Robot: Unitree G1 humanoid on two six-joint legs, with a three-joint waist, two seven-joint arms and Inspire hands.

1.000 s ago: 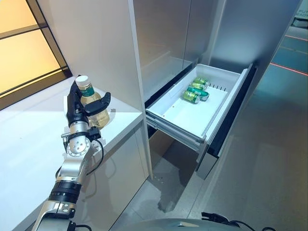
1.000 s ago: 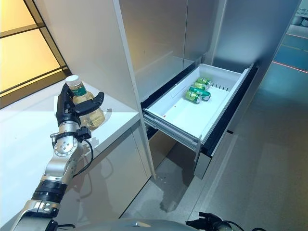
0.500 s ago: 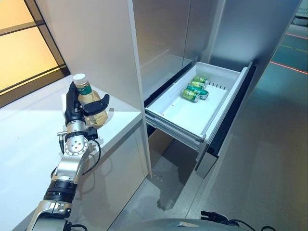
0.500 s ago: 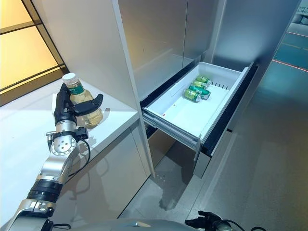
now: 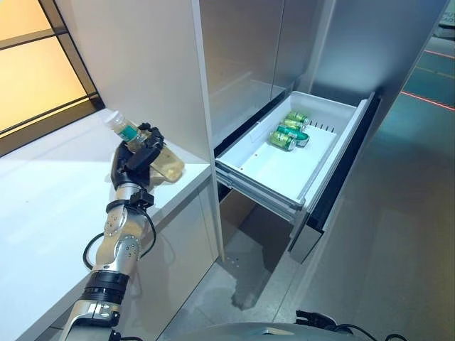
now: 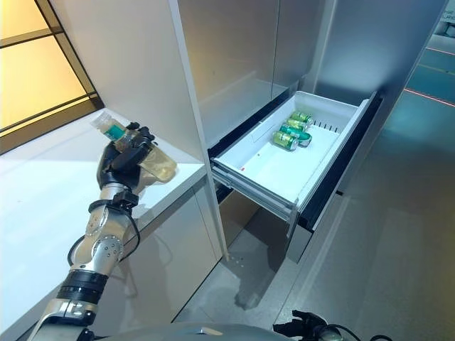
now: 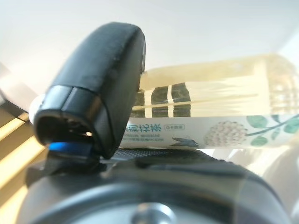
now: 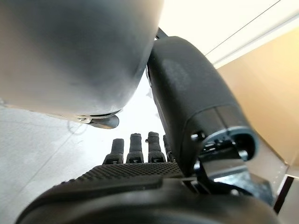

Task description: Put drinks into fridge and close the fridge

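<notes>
My left hand (image 5: 136, 153) is shut on a clear bottle of pale yellow drink (image 5: 165, 163) with a white cap and green label. It holds the bottle tilted over the white counter (image 5: 50, 192), cap pointing away from the fridge. In the left wrist view the thumb (image 7: 100, 84) lies across the bottle (image 7: 219, 112). The fridge drawer (image 5: 274, 170) stands pulled open, with green cans (image 5: 288, 133) lying at its far end. My right hand (image 8: 140, 149) shows in its wrist view with fingers straight and holding nothing.
A tall grey cabinet panel (image 5: 142, 64) rises between the counter and the fridge. The drawer's dark front (image 5: 340, 177) juts out over the grey floor (image 5: 398, 249). A window with dark frame (image 5: 35, 64) lies behind the counter.
My left hand has turned and tipped the bottle from upright to lying tilted, and has moved it a little toward the fridge. The drawer and cans have not moved.
</notes>
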